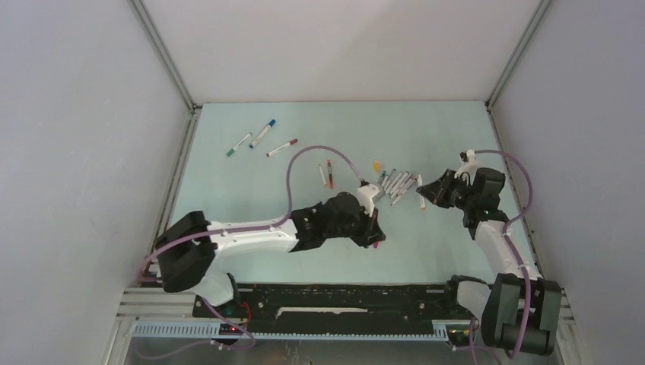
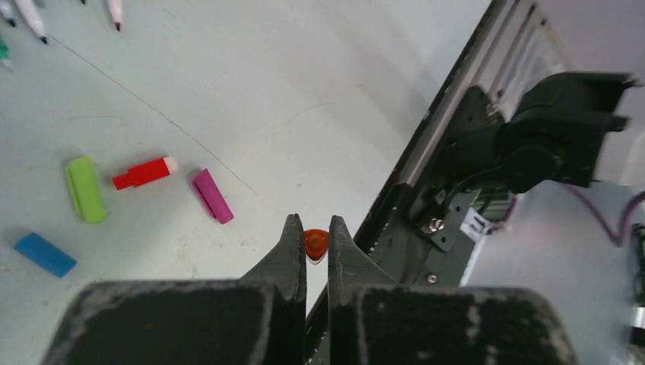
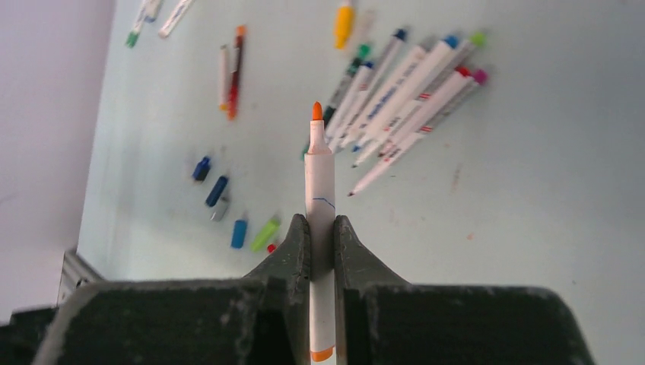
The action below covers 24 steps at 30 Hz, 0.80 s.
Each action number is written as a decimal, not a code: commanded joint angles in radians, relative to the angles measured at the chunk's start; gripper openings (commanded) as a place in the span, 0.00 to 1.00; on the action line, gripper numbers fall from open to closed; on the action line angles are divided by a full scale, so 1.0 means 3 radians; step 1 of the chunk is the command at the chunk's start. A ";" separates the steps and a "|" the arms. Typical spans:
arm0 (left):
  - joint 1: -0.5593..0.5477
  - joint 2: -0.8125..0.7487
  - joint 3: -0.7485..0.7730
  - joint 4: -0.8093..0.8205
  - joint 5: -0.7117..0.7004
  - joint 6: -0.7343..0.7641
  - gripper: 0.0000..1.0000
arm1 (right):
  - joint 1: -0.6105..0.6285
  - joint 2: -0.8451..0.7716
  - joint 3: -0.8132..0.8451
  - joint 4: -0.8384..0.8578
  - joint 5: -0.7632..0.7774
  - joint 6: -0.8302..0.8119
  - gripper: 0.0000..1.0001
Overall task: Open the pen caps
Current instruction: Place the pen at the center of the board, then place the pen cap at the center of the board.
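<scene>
My left gripper is shut on a small orange pen cap, pinched at the jaw tips well above the table; in the top view it sits mid-table. My right gripper is shut on a white pen barrel whose bare orange tip points away, hanging over the table at the right. Loose pen caps lie on the mat: green, red, magenta and blue.
A heap of uncapped white pens lies between the arms. Three capped pens rest at the back left, two more lie mid-table, and a yellow piece sits nearby. The black base rail runs beside the left gripper.
</scene>
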<state>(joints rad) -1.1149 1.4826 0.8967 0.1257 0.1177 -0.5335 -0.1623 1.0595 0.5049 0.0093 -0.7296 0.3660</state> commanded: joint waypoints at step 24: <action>-0.0287 0.1520 0.1439 -0.1197 -0.0678 0.0684 0.21 | 0.0044 0.1460 0.0392 0.0210 0.0690 0.0619 0.19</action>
<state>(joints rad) -1.1957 1.9293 1.2636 -0.1974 -0.0448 -0.3553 -0.1543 1.4780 0.5812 0.0471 -0.4942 0.5438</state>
